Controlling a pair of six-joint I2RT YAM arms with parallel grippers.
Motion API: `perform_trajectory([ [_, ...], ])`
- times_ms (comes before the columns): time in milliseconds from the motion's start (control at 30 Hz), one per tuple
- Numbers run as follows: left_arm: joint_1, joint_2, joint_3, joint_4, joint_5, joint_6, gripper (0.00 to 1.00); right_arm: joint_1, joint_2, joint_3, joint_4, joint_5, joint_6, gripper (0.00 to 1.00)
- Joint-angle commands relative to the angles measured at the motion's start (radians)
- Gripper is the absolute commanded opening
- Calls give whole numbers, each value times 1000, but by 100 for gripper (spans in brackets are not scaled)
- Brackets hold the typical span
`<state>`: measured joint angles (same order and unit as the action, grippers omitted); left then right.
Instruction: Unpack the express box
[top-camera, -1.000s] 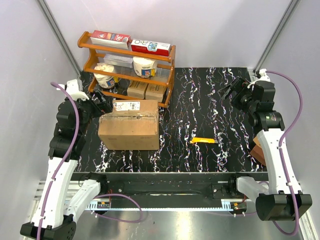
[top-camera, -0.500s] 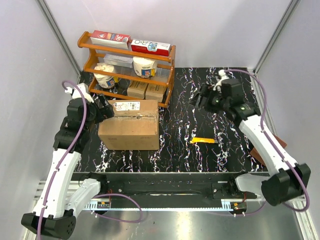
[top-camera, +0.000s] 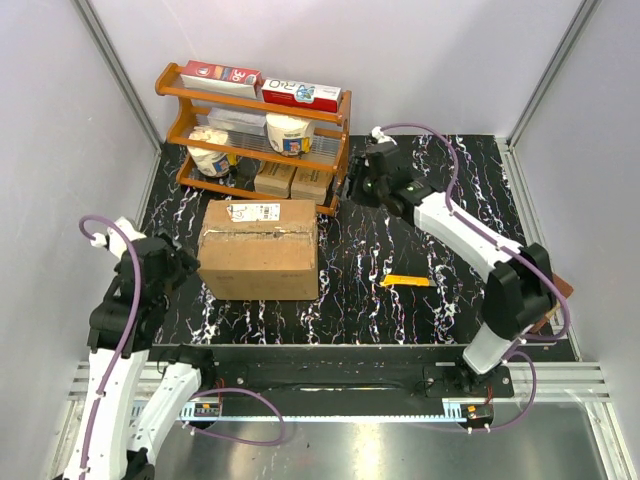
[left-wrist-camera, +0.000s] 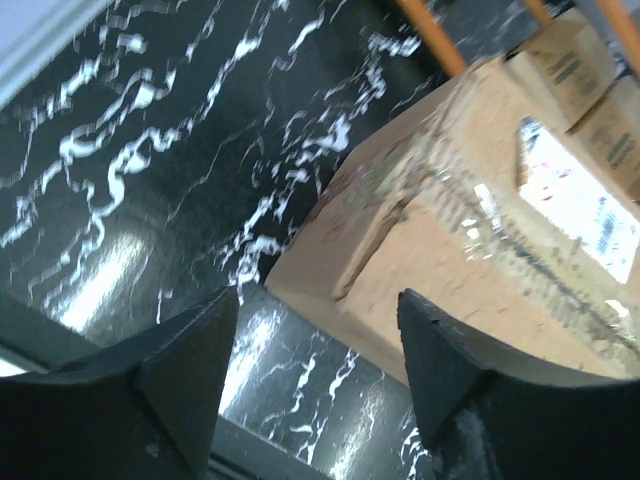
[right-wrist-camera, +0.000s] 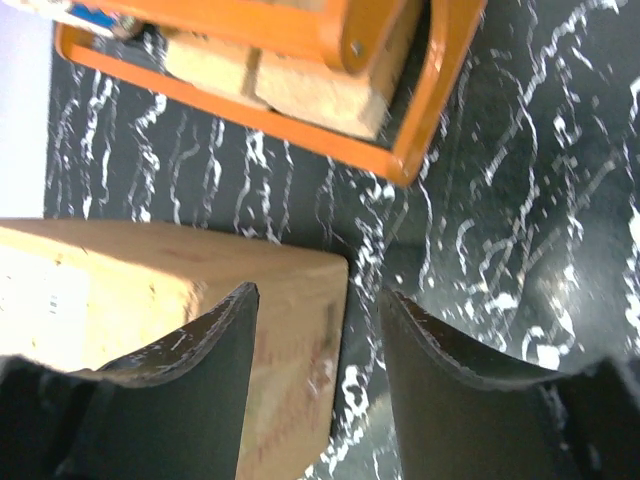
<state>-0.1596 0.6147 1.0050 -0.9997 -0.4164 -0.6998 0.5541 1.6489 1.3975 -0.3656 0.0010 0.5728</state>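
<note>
The express box (top-camera: 258, 250), a large brown carton with a white label and taped seam, stands shut at the left of the black marbled table. My left gripper (top-camera: 183, 266) is open and empty, just off the box's left side, apart from it. In the left wrist view the box (left-wrist-camera: 480, 260) lies beyond the open gripper (left-wrist-camera: 315, 300). My right gripper (top-camera: 353, 190) is open and empty, hovering past the box's far right corner beside the shelf. In the right wrist view the box's corner (right-wrist-camera: 150, 290) shows past the open gripper (right-wrist-camera: 318, 295).
An orange wooden shelf (top-camera: 332, 160) stands behind the box with small tan cartons (top-camera: 292, 181), tubs and flat red-and-white boxes (top-camera: 300, 94); its leg (right-wrist-camera: 420, 130) is close to my right gripper. A flat orange strip (top-camera: 407, 281) lies mid-table. A brown object (top-camera: 548, 300) sits at the right edge.
My right arm has swung left across the table from the far right to the shelf's right end. My left arm has drawn back toward the near left, away from the box's far corner.
</note>
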Motion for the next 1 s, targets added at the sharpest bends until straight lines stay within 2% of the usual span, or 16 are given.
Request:
perform_trajectory([
  [0,-1,-36,-72,-137,-2,-107,62,24,75,119,145,79,-4,56],
  [33,-1,-61,-83,-142,16,-113,56,27,92,133,148,85,-7,54],
  [67,0,-70,-104,-145,30,-115,45,29,110,149,151,83,-11,52],
  [267,-1,-115,-169,-134,108,-121,34,47,227,248,140,33,-74,42],
  [533,-1,-44,-230,55,294,-102,41,99,295,271,131,-171,-223,45],
  [800,8,109,-172,176,203,3,54,104,184,143,106,-216,-231,46],
  [967,28,203,-114,248,208,77,62,110,89,32,83,-280,-235,47],
])
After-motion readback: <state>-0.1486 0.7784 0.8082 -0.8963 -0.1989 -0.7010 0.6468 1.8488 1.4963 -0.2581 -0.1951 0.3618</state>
